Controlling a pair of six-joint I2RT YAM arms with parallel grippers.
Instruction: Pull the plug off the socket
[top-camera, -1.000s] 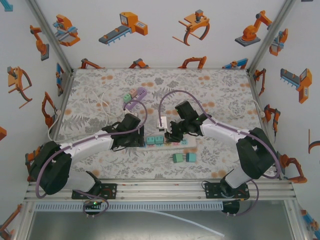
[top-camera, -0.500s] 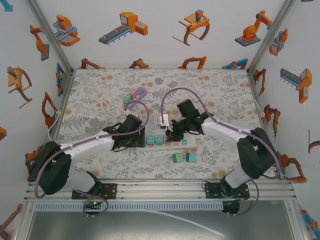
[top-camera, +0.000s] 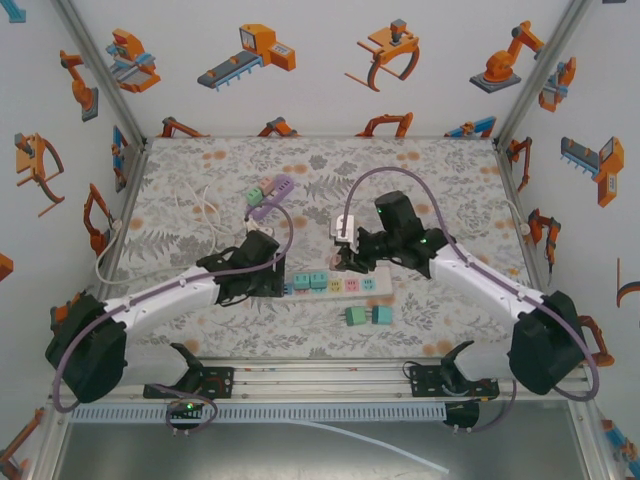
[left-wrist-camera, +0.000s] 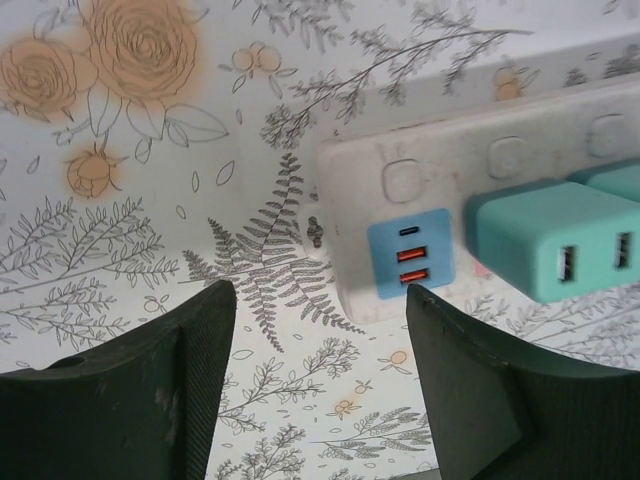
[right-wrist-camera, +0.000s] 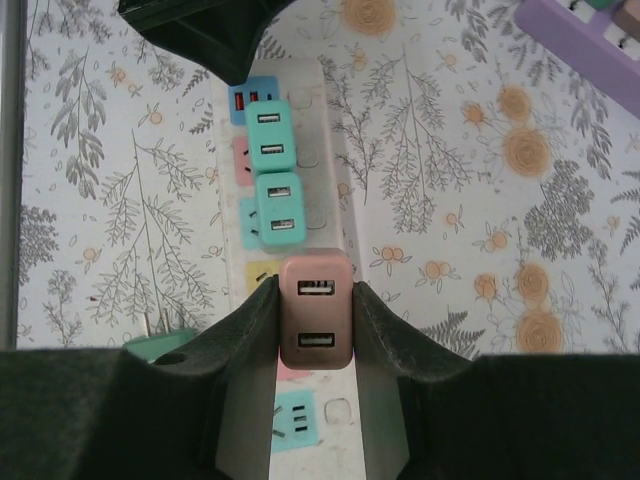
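- I am holding the left gripper low above the surface, at the left end of the power strip. Its jaws are standing wide apart and gripping nothing.
- I think this gripper is clear of that end, and the strip is not rising with the pull.
- Two teal plugs are sitting in the strip beside the blue USB panel; I am leaving them alone.
- The right gripper is clamping the pink plug by its two sides.
- The plug is hanging above the strip and seems to be free of its socket.
- I am pulling away from the strip, turning the gripper a little.
- The left arm is lying low; the right arm is reaching in from the right with its wrist raised.
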